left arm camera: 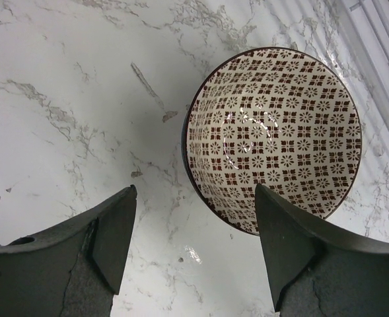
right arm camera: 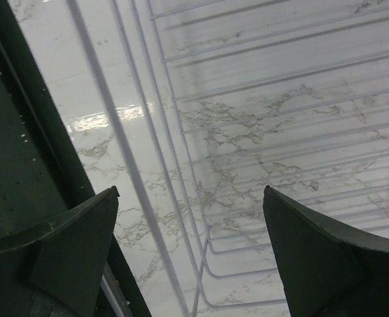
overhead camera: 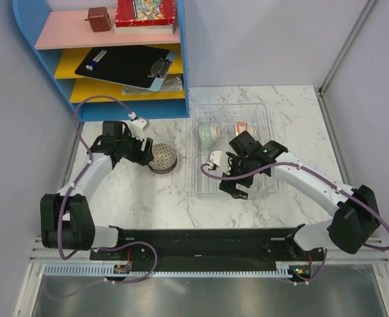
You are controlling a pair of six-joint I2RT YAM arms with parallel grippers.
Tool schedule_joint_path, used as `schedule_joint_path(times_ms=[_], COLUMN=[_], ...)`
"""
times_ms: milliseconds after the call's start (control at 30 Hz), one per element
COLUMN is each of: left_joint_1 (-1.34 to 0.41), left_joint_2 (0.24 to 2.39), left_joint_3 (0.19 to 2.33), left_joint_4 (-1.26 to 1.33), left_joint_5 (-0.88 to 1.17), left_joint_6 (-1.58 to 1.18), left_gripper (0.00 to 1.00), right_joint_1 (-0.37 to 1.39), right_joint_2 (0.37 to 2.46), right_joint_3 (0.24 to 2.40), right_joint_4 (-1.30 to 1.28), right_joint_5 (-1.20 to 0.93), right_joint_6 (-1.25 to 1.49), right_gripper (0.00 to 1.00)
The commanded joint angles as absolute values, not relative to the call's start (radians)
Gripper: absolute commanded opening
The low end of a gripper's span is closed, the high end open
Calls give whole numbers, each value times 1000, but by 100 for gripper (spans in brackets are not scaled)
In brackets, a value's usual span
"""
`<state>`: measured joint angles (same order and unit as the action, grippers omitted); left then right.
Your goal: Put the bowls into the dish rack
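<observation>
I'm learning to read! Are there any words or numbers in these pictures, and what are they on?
None can be read.
The book on the blue shelf has a patterned cover, too blurred to read.
The clipboard, patterned bowl and dish rack show no writing.

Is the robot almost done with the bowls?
Two bowls stand in the dish rack: a pale green bowl and a white bowl with red marks. The open left gripper hovers at the patterned bowl, not yet gripped on the table; that one is left. The right gripper hangs open over the rack.

top: overhead, whole table (overhead camera: 148, 198); wrists: close, downward; dish rack (overhead camera: 257, 119) shared
</observation>
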<state>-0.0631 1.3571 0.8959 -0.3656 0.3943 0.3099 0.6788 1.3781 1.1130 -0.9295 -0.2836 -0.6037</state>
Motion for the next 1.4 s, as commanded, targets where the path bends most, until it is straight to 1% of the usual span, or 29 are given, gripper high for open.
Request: schedule_joint_path(times_ms=[0, 333, 900, 1200, 1367], left_joint_1=[-64, -64, -63, -61, -61], left_joint_2=[1315, 1310, 1298, 1284, 1289], left_joint_3=[890, 884, 861, 854, 856], left_joint_4=[-359, -357, -345, -341, -341], left_joint_5=[391, 408, 416, 420, 425], left_joint_6=[344, 337, 339, 339, 339], left_gripper=[79, 79, 79, 79, 79], right_joint_1=[683, 681, 652, 630, 637], right_joint_2=[1419, 1480, 1631, 1637, 1599], right_joint_3=[1109, 1143, 1319, 1350, 1408], right_joint_4=[-796, -729, -675, -690, -799], right_joint_5=[-120, 63, 155, 161, 3], right_joint_6=[-580, -617, -650, -660, -640], right_gripper=[98, 97, 98, 98, 97])
